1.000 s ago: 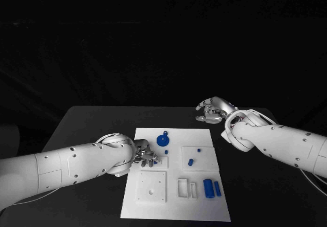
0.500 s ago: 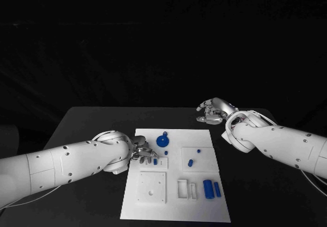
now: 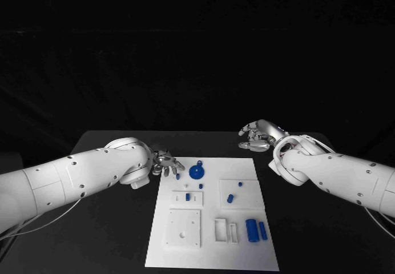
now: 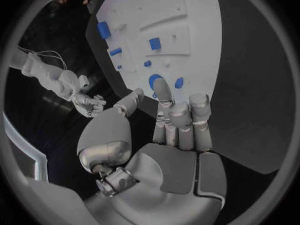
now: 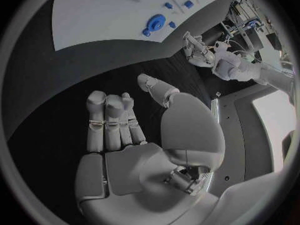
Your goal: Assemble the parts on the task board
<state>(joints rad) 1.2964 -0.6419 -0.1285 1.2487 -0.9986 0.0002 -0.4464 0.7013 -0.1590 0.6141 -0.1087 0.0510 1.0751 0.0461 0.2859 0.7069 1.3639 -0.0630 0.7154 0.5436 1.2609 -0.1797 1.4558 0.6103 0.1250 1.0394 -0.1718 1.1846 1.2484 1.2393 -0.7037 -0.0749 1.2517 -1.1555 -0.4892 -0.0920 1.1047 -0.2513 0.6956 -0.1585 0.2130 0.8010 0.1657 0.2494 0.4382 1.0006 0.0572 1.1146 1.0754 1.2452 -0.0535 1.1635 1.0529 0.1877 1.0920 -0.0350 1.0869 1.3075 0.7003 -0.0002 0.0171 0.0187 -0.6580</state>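
Observation:
The white task board (image 3: 210, 234) lies in the middle of the table. On it are a round blue part (image 3: 197, 170) near the far edge, several small blue pegs such as one (image 3: 188, 196) in a small raised plate, and two longer blue pieces (image 3: 252, 222) at the near right. My left hand (image 3: 165, 162) hovers at the board's far-left corner, fingers bent and side by side (image 4: 178, 120), thumb apart, holding nothing. A small blue peg (image 4: 179, 82) lies just past its fingertips. My right hand (image 3: 259, 137) sits beyond the far-right corner, off the board, loosely bent and holding nothing (image 5: 125, 125).
Raised white plates stand on the board: a square one (image 3: 184, 224) at the near left, a slotted one (image 3: 225, 227) beside it, another (image 3: 240, 191) at mid right. Bare black table (image 3: 107, 228) lies on both sides of the board.
My left hand has moved off the small plate at the board's left and drawn back to the far-left corner, uncovering a blue peg in that plate. The right hand has barely moved.

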